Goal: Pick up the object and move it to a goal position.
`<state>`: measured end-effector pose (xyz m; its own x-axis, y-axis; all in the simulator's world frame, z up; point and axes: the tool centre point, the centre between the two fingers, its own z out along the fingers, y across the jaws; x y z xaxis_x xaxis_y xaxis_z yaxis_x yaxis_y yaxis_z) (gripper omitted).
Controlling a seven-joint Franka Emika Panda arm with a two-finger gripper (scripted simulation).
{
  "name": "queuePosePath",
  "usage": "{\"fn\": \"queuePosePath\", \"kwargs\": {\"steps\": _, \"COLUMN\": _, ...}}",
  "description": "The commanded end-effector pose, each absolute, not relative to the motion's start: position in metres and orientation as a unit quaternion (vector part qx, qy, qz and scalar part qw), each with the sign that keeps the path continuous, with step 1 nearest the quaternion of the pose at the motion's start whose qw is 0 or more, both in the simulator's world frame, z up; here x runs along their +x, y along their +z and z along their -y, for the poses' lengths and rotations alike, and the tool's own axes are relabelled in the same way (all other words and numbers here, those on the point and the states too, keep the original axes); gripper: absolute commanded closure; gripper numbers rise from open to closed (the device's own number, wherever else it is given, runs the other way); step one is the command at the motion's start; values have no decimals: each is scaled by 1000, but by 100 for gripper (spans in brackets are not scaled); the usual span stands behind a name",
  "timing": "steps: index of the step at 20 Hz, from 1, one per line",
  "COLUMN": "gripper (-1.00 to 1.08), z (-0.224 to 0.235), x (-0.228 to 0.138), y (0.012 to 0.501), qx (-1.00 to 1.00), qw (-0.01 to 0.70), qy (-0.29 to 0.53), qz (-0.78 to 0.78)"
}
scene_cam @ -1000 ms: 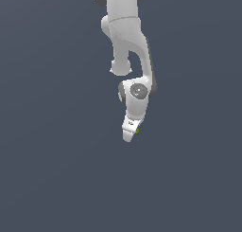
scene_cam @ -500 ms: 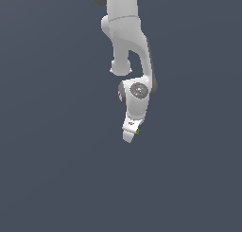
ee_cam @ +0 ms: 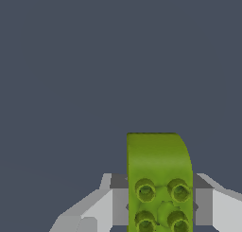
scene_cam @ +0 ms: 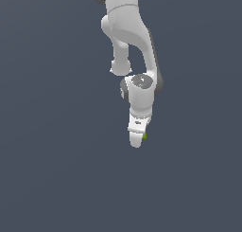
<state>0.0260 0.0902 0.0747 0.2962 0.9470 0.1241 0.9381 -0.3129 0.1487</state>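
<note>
The object (ee_cam: 159, 179) is a yellow-green oblong brick with round studs and one rounded end. It fills the space between my two grey fingers (ee_cam: 118, 200) in the wrist view, and both press its sides. My gripper (ee_cam: 158, 202) is shut on it. In the exterior view the white arm hangs down in the middle of the picture, with the gripper (scene_cam: 138, 140) at its lower end. There the object (scene_cam: 144, 137) shows only as a tiny green speck at the gripper's tip, on the exterior view's right side of it.
Only a plain dark grey-blue ground (scene_cam: 56, 169) lies around and under the arm in both views. No other object, container or edge shows.
The gripper's tip with the green speck has drifted very slightly to the exterior view's right over the last second. The grip on the object stays the same.
</note>
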Motion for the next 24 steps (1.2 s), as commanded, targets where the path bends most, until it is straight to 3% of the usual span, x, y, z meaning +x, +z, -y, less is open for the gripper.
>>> {"fn": "queuePosePath", "kwargs": {"steps": 1, "gripper": 108, "z": -99, "x": 46, "y": 101, "qx": 790, "qw": 33, "qy": 128, "qz": -599}}
{"fn": "queuePosePath", "kwargs": {"steps": 11, "gripper": 108, "z": -140, "x": 107, "y": 228, "qx": 710, "qw": 69, "qy": 272, "qz": -646}}
{"fn": "queuePosePath", "kwargs": {"steps": 24, "gripper": 108, "z": -170, "x": 121, "y": 351, "qx": 621, "qw": 97, "qy": 392, "qz": -672}}
